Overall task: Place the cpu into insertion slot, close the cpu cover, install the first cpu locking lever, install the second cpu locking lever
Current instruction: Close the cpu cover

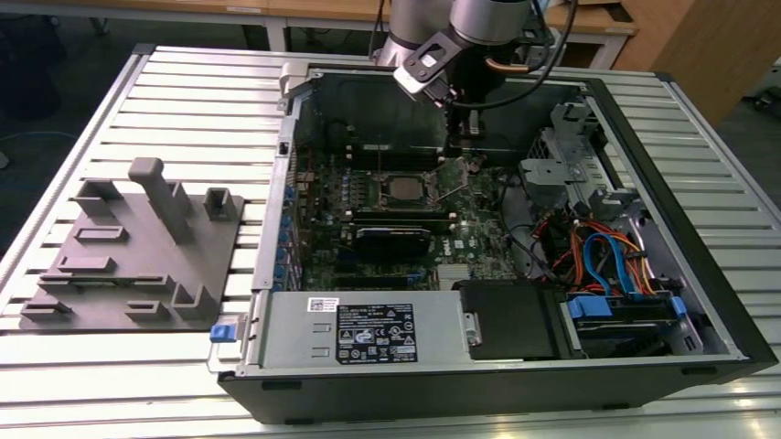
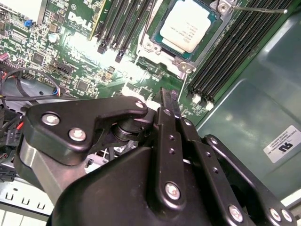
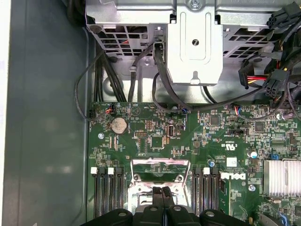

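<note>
The cpu (image 2: pixel 187 26), a flat square with a dull silver top, lies in the insertion slot (image 2: pixel 214 29) on the green board; the exterior view shows the cpu (image 1: pixel 401 187) mid-case. The cpu cover (image 3: pixel 161 170), a shiny metal frame with a square window, stands raised at the socket edge nearest my gripper. My gripper (image 3: pixel 160 191) is shut with nothing between its fingers, its tips just short of that frame; I cannot tell if they touch. In the second wrist view the gripper (image 2: pixel 169 98) points toward the socket. Two thin lever rods (image 2: pixel 258 9) (image 2: pixel 149 28) stand free beside the socket.
Black memory slots (image 2: pixel 235 52) flank the socket. A metal drive cage (image 3: pixel 195 42) and black cables (image 3: pixel 160 80) lie beyond the board, and a finned heatsink (image 3: pixel 282 176) sits on it. A grey fixture plate (image 1: pixel 134 247) lies outside the case at the exterior view's left.
</note>
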{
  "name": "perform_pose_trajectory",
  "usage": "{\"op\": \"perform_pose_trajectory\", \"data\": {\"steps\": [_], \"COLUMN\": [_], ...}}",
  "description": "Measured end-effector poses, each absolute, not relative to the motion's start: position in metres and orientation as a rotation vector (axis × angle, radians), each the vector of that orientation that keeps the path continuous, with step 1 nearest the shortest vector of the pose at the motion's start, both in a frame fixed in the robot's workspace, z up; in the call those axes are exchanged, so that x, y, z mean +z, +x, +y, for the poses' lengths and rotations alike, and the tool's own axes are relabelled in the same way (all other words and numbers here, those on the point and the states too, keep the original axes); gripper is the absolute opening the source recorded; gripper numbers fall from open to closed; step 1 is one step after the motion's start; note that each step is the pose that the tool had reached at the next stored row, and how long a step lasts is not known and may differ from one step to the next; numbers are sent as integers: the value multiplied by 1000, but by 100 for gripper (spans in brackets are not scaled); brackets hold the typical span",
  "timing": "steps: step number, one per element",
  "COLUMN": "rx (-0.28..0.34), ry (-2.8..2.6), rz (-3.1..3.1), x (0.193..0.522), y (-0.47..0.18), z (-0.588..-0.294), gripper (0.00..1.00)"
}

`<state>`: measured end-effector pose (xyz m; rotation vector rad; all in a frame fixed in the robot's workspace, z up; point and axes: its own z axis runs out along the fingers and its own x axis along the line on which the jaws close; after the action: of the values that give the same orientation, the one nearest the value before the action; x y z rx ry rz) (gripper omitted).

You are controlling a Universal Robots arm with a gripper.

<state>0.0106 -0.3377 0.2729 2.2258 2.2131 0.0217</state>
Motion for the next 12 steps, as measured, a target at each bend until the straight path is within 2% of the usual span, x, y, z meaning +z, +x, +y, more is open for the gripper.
{"op": "perform_pose_trajectory", "data": {"steps": [12], "rx": [22], "ry": [2226], "rz": [2213], "x": [273], "y": [15], "z": [-338], "gripper": [10]}}
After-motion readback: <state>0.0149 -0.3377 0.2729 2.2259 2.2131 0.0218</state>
